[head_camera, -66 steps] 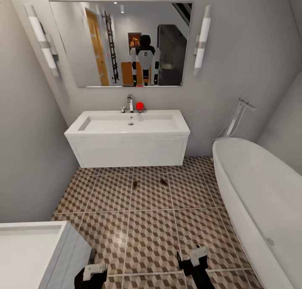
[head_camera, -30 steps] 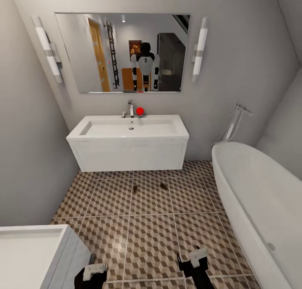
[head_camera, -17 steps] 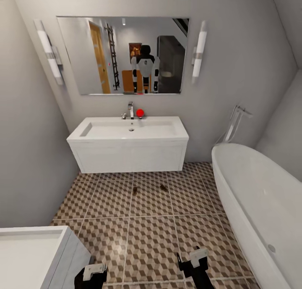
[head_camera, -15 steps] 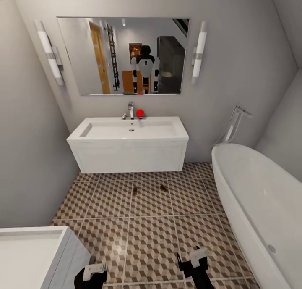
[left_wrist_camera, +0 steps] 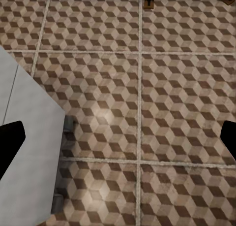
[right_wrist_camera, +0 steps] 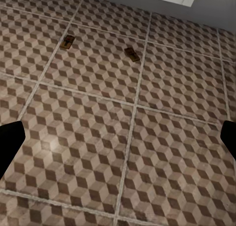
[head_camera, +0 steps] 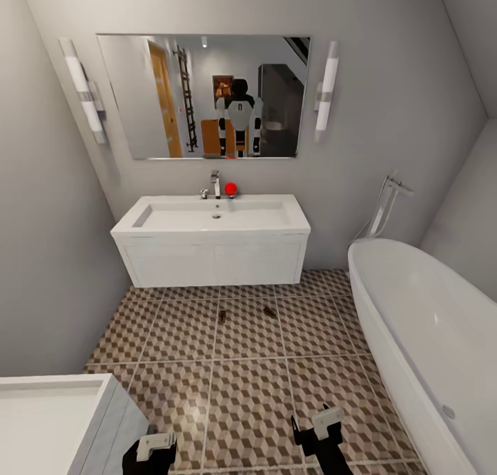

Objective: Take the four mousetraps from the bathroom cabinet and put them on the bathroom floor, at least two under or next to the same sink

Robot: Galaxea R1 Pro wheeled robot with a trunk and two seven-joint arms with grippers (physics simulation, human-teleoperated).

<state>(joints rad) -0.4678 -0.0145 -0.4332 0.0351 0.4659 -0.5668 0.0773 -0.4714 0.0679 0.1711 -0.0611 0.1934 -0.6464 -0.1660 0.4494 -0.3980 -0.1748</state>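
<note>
Two traps down by the sink, my hands empty.

Nearest, my left jaws (head_camera: 153,449) and right jaws (head_camera: 321,423) hang low over the tiled floor (head_camera: 248,406), both spread wide and holding nothing. Further on, two mousetraps (head_camera: 222,315) (head_camera: 269,311) lie flat and a little apart on the same tiles, just in front of the sink (head_camera: 214,244), I judge to meet the near-sink condition. Beyond, the mirror (head_camera: 203,95) reflects an orange-brown cabinet (head_camera: 210,131) behind me, likely holding the others.

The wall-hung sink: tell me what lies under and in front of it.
Two mousetraps lie on the patterned bathroom floor just in front of the bathroom sink. The strip of floor directly beneath the basin is partly in view, and no traps can be seen there.
</note>
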